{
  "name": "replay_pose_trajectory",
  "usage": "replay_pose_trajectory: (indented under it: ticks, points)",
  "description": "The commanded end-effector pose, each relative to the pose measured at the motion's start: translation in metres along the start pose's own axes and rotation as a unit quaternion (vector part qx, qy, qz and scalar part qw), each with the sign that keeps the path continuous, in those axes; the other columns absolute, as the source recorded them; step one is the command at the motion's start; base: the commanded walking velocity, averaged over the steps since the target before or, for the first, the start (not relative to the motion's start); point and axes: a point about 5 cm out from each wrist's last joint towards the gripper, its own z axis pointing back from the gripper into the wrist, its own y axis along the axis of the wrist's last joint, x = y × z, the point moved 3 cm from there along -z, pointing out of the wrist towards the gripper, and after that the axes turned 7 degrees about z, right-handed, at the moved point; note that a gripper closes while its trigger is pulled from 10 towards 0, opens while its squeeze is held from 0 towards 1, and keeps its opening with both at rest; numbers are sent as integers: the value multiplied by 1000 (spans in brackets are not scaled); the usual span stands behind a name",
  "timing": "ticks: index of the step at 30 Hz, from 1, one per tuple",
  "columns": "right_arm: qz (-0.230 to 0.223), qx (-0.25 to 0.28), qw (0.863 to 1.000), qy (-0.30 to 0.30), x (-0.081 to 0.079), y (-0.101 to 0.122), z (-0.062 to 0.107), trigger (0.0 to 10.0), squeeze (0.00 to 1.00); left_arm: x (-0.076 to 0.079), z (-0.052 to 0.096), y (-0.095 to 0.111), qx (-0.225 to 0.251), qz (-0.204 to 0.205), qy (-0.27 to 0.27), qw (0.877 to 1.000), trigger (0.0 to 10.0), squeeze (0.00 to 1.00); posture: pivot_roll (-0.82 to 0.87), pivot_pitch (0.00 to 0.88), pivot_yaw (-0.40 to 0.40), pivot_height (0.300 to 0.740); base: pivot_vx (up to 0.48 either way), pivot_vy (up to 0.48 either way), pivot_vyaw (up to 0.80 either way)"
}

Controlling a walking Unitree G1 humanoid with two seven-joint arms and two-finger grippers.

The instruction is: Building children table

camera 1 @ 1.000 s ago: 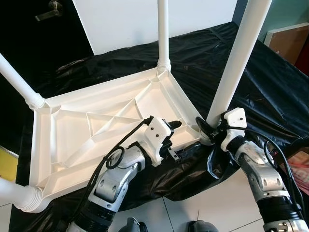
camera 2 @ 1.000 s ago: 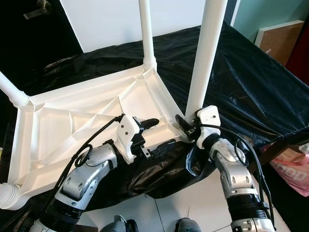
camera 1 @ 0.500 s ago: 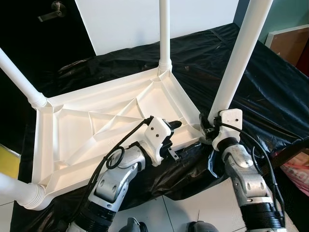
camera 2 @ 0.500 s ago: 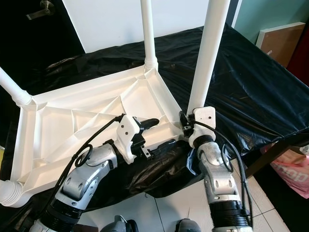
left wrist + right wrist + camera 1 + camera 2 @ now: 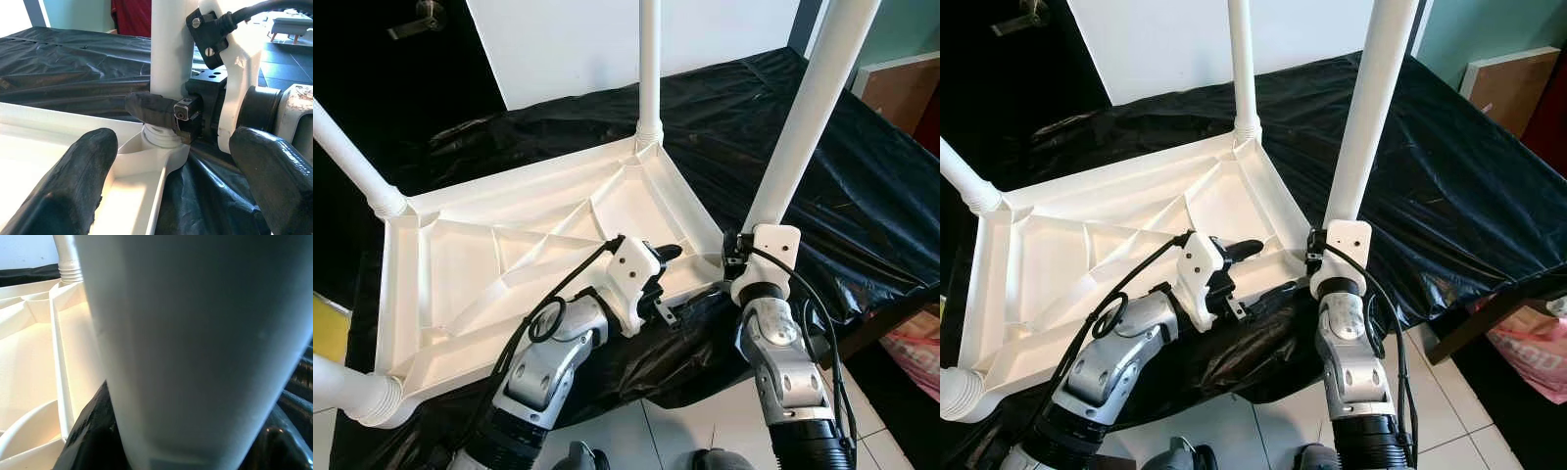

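Left eye view: clamping the near-right table leg (image 5: 798, 127) just above its socket.
Right gripper (image 5: 164, 110) pinching that upright leg at the upturned tabletop's (image 5: 460, 264) corner; left gripper (image 5: 677, 284), fingers spread, bracketing the adjoining rim.

Both head views look steeply down from above the near edge of the black-sheeted surface (image 5: 862, 186). The left wrist view looks low along that edge at the white round plastic leg (image 5: 171, 58); the right wrist view presses close against the same leg.
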Motion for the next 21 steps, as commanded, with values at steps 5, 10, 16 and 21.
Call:
replay_pose_trajectory:
  ticks: [5,10,16,21]
  points:
    - [-18,-37,999,13,0,-21,6,10000,1000,-2,0,1,0,-2,12,1000,10000,0,-102,96,69,740,0,0,0]
    - [-31,3,999,44,2,-9,5,10000,1000,-2,0,1,0,-2,12,1000,10000,0,-104,96,68,740,0,0,0]
    - [-25,36,991,125,9,-3,6,10000,1000,-1,-1,1,0,-2,11,1000,10000,0,-110,97,71,740,0,0,0]
    - [-7,51,975,217,14,0,7,10000,0,-2,-1,1,0,-2,10,1000,10000,0,-112,101,73,740,0,0,0]
